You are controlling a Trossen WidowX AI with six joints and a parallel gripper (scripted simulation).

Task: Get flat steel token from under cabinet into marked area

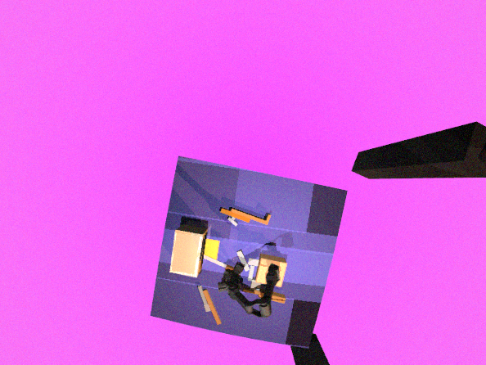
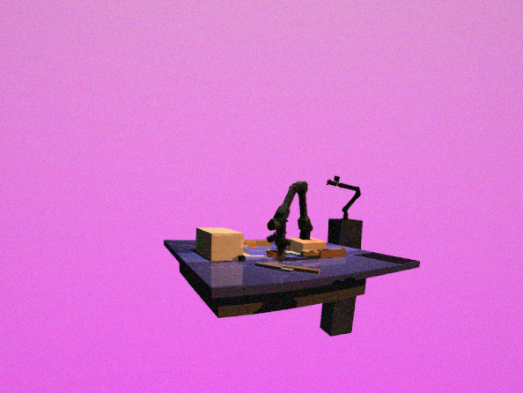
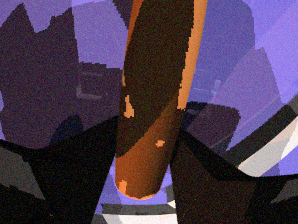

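The cabinet is a pale tan box at the left of the table. The marked area is a yellow patch against its front. The steel token is not visible. My gripper points down, low over the table, and is shut on a rounded orange handle. A thin white shaft runs from the handle toward the cabinet. Its far end lies near the cabinet's front, by the marked area's lower corner in the top view.
The arm stands on a tan block. White pieces lie between it and the gripper. Orange bars and a small white piece lie beyond. An orange stick and a grey strip lie on the near side.
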